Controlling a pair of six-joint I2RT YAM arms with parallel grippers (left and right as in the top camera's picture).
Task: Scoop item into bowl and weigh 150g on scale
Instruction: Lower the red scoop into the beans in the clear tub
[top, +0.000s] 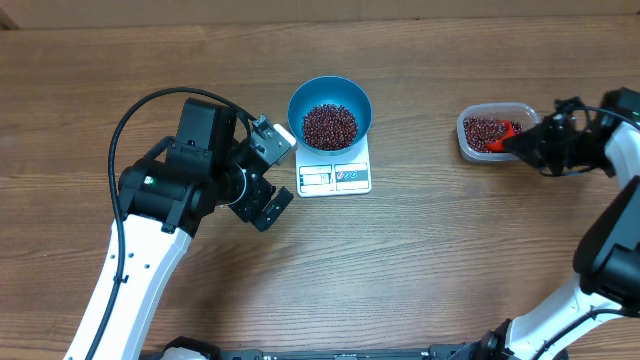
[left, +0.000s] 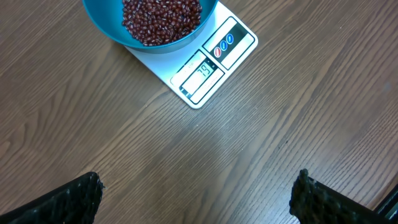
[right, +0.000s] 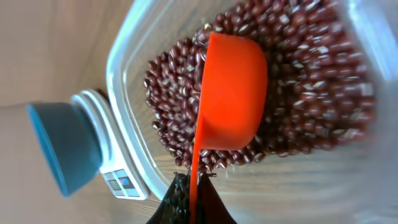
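Left arm (top: 165, 190): stands on the desk's (top: 420, 260) left half, its wrist turned toward the scale.
Left jaws: spread wide, holding nothing, just left of the scale and apart from it.
Bowl (top: 296, 108): blue, upright, sitting on the scale's far part, its rim overhanging the far edge.
Beans (top: 330, 126): a dark red-brown pile covering the bowl's bottom.
Scale (top: 335, 178): white, flat on the desk near the middle, with its display strip on the near edge; the digits are too small to read surely.
Tub (top: 468, 118): clear plastic, well right of the scale, holding more beans.
Scoop (top: 507, 130): orange, its cup down among the tub's beans, handle pointing right.
Right jaws: closed tight on the scoop's handle at the tub's right end.
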